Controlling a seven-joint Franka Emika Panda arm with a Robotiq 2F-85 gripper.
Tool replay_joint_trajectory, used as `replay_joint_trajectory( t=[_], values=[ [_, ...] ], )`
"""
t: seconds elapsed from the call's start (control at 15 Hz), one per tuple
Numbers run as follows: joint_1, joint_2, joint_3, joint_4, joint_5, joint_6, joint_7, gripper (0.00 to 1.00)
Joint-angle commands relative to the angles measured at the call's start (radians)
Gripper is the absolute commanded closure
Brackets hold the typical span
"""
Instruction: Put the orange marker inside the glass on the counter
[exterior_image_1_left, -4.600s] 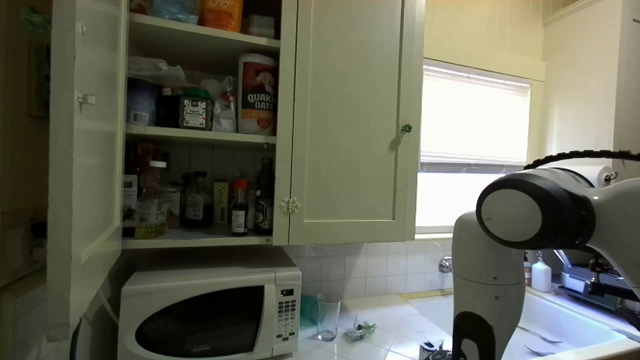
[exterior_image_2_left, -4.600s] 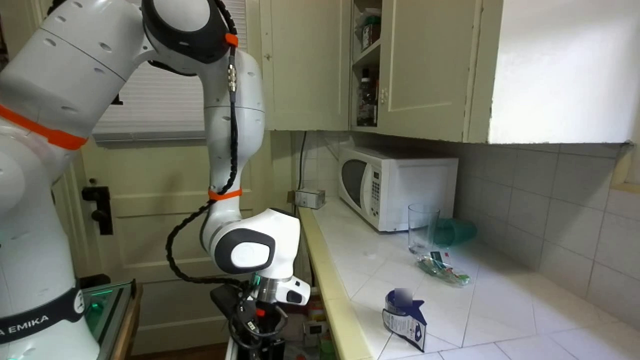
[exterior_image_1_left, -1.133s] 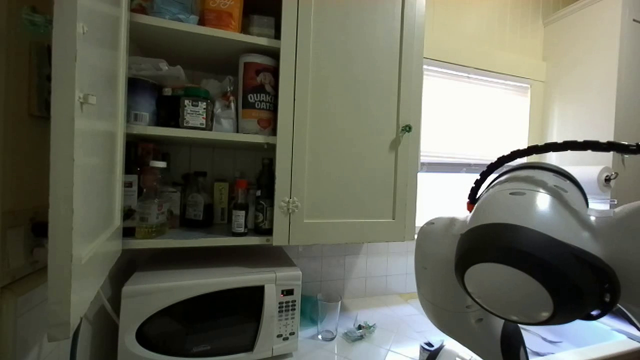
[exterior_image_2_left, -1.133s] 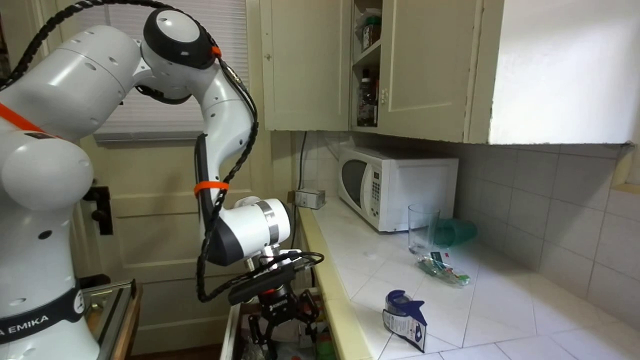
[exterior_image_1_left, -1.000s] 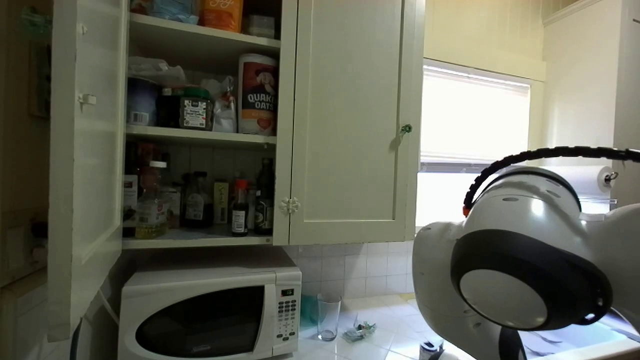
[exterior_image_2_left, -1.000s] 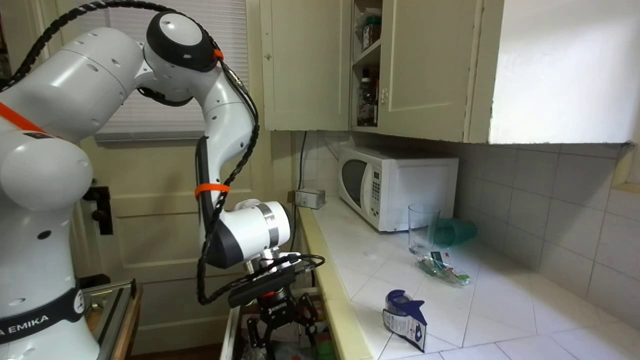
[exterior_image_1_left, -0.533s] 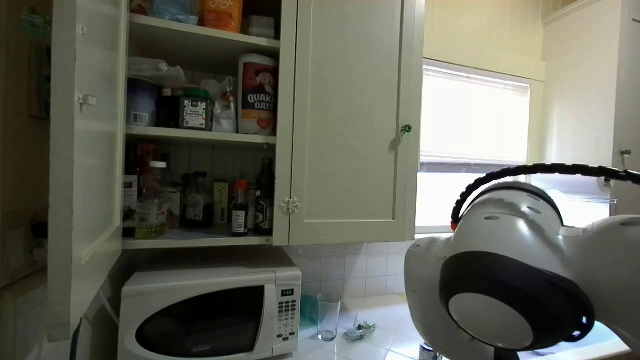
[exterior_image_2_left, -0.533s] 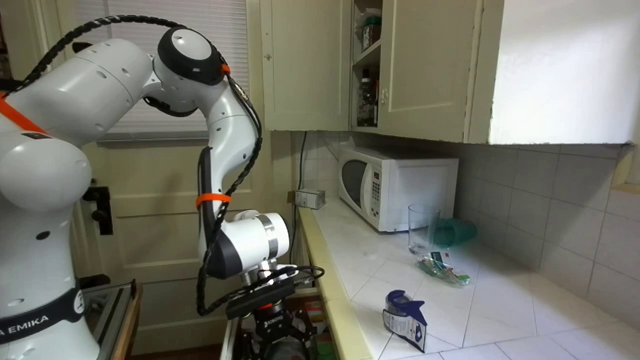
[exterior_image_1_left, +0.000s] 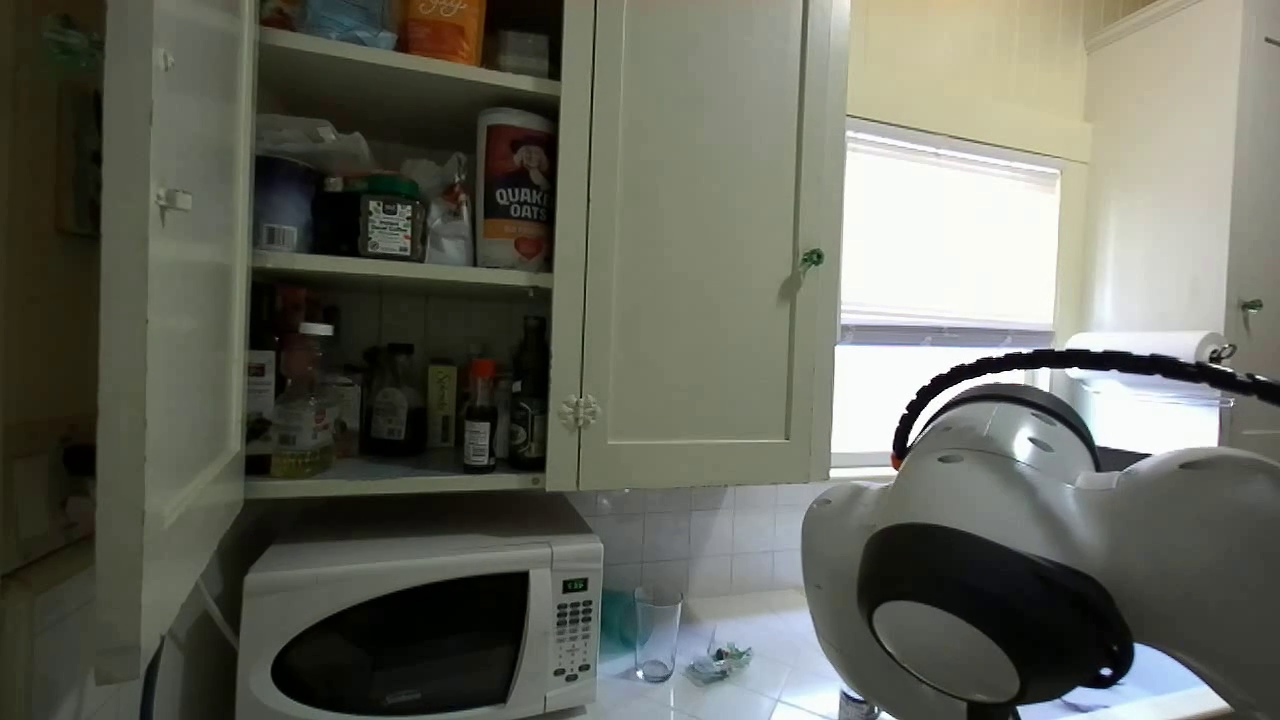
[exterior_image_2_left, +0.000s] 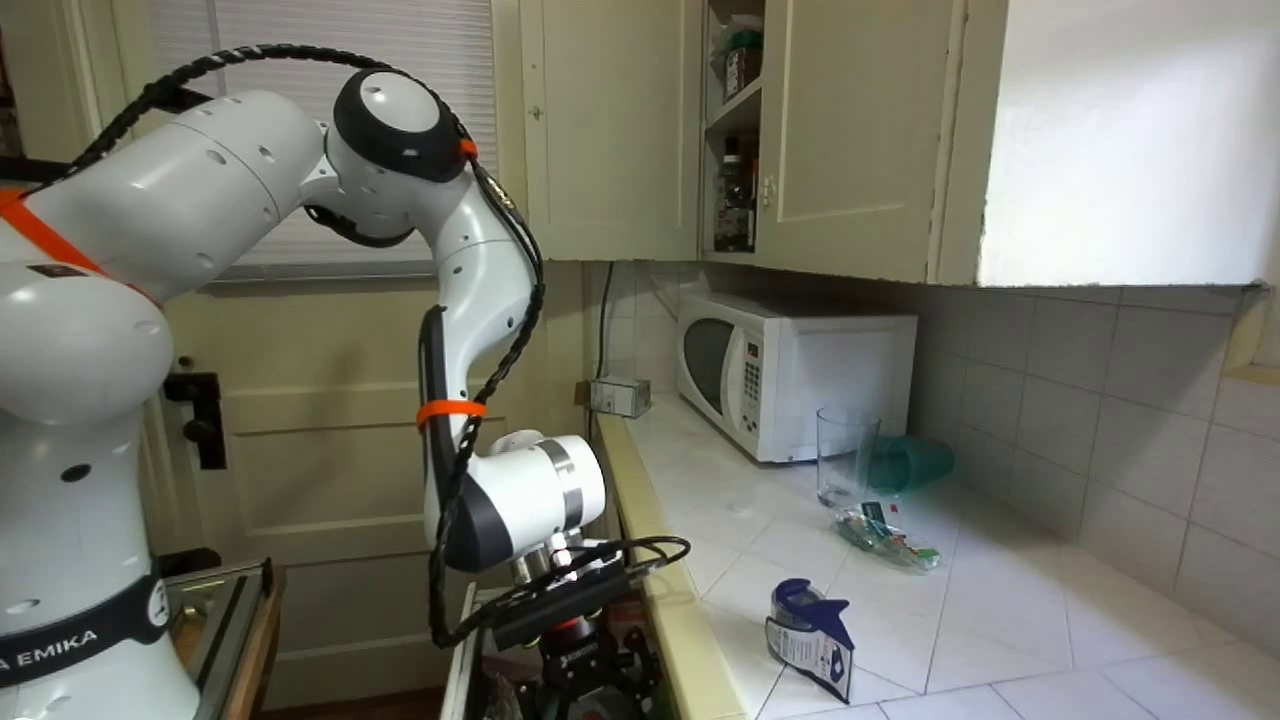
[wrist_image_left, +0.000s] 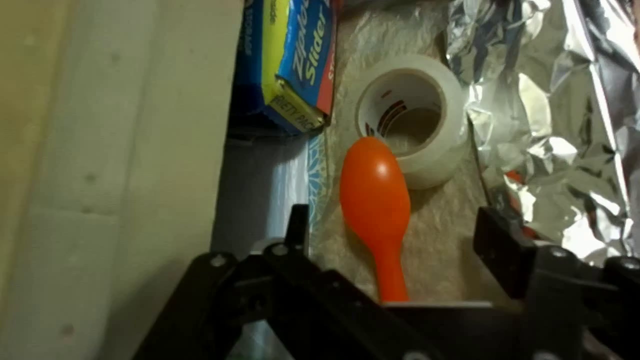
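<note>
In the wrist view your spread fingers (wrist_image_left: 502, 255) flank the orange spoon (wrist_image_left: 377, 212), its handle end hidden at six o'clock.

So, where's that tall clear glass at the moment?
In an exterior view, the glass stands upright on the tiled counter, just right of the microwave, with a teal cup at its left and a clear plastic packet at its right.

In the wrist view, the black two-fingered gripper (wrist_image_left: 394, 234) hides the handle's end of the glossy orange spoon (wrist_image_left: 375, 195). Up and left of that spoon, the top edge crops a blue-and-yellow cardboard box (wrist_image_left: 295, 60); to the spoon's right, crumpled silver foil (wrist_image_left: 537, 105) runs out of frame.
</note>
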Motion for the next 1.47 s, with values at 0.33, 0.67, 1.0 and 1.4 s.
replay_joint_trajectory(
  t=[0.33,0.67,1.0,1.4],
  values=[
    [-0.114,0.039,0.049,0.041,0.083,-0.001,-0.164,0.62],
    [-0.09,-0.001,0.072,0.007,0.151,-0.043,-0.178,0.98],
    [0.046,-0.041,0.029,-0.021,0.083,-0.032,-0.031,0.98],
    [0.252,-0.169,-0.068,-0.115,-0.117,-0.017,0.284,0.98]
  ],
)
